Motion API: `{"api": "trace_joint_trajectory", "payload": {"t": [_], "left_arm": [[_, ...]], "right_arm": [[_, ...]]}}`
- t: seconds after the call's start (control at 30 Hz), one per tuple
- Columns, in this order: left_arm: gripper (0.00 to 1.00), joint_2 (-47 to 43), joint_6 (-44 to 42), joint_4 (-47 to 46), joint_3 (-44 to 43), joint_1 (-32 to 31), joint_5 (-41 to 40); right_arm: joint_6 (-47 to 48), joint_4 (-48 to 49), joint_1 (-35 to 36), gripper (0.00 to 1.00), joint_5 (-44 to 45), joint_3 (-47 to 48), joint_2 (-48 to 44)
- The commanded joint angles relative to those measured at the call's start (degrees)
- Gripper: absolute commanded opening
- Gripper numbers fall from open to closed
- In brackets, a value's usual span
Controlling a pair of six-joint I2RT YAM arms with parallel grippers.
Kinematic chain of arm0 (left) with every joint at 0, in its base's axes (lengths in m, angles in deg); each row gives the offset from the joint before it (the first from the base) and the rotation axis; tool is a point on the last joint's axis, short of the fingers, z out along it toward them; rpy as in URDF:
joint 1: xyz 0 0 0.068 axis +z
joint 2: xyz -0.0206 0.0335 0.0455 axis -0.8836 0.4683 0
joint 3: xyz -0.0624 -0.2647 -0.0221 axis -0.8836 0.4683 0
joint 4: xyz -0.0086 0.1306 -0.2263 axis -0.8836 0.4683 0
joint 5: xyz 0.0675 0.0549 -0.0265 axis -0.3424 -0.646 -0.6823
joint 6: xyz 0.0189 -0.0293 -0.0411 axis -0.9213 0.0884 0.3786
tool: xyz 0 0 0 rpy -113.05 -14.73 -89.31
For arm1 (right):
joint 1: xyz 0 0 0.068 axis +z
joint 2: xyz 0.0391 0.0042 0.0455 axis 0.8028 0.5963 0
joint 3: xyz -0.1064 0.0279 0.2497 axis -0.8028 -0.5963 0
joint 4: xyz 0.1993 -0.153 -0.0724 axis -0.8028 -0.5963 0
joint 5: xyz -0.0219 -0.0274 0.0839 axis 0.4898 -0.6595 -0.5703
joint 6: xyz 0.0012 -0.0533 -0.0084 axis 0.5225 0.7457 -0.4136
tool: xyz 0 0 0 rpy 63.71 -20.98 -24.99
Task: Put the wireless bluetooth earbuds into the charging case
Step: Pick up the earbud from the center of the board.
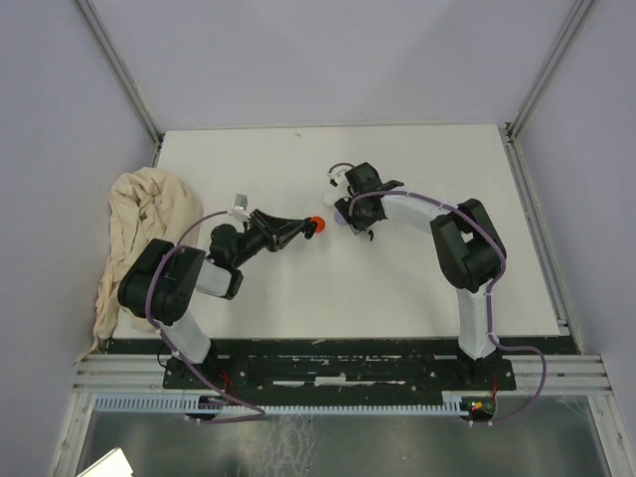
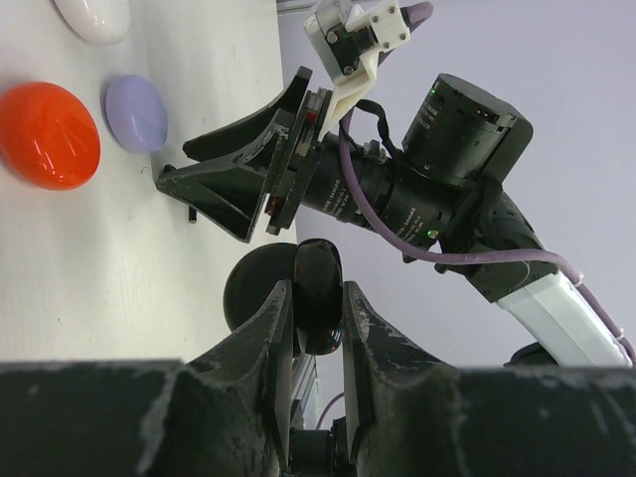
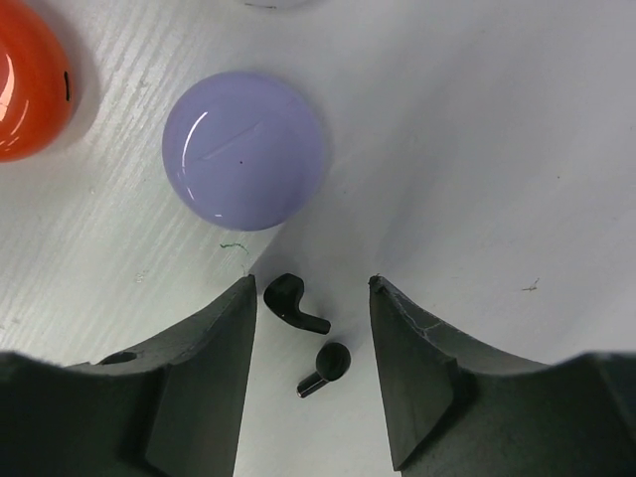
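Two black stemmed earbuds lie on the white table, one [image 3: 295, 303] nearer the left finger and the other [image 3: 326, 368] just below it. My right gripper [image 3: 312, 288] stands open straddling both, touching neither. It shows from the side in the left wrist view [image 2: 177, 191] and from above [image 1: 350, 221]. My left gripper [image 2: 316, 288] is shut on a glossy black charging case [image 2: 318, 303], held on edge above the table, with a round black part [image 2: 253, 293] of it beside the left finger. The left gripper [image 1: 308, 228] points toward the right one.
Round closed cases lie nearby: a lilac one [image 3: 244, 149] just beyond the right fingers, a red one [image 3: 25, 84] to its left, and a white one [image 2: 94, 18]. A crumpled beige cloth [image 1: 139, 234] sits at the table's left edge.
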State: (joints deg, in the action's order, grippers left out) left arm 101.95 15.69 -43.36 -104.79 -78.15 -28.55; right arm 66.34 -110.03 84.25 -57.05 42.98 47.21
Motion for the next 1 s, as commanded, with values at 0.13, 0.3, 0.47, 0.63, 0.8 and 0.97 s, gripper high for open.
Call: {"api": "trace_joint_trajectory", "payload": {"t": [0.13, 0.3, 0.47, 0.63, 0.8, 0.97], "left_arm": [[0.03, -0.3, 2.6, -4.3, 0.4, 0.4, 0.6], [0.03, 0.3, 3.1, -4.9, 0.1, 0.4, 0.7], [0.03, 0.2, 3.1, -5.2, 0.8, 0.5, 0.5], [0.03, 0.3, 3.2, -5.5, 0.9, 0.6, 0.6], [0.03, 1.4, 3.6, -6.3, 0.4, 0.5, 0.9], [0.03, 1.8, 3.8, -6.8, 0.5, 0.5, 0.9]], "right_arm": [[-1.1, 1.8, -1.3, 0.57, 1.7, 2.1, 1.4], [-1.7, 2.1, -1.5, 0.56, 1.4, 2.1, 1.5], [-2.6, 2.4, -1.8, 0.56, 2.6, 2.7, 2.4], [-4.3, 3.0, -2.3, 0.56, 4.1, 2.9, 2.4], [-5.5, 3.0, -3.4, 0.56, 4.6, 3.1, 2.4], [-5.9, 3.4, -3.6, 0.56, 2.7, 2.2, 1.7]]}}
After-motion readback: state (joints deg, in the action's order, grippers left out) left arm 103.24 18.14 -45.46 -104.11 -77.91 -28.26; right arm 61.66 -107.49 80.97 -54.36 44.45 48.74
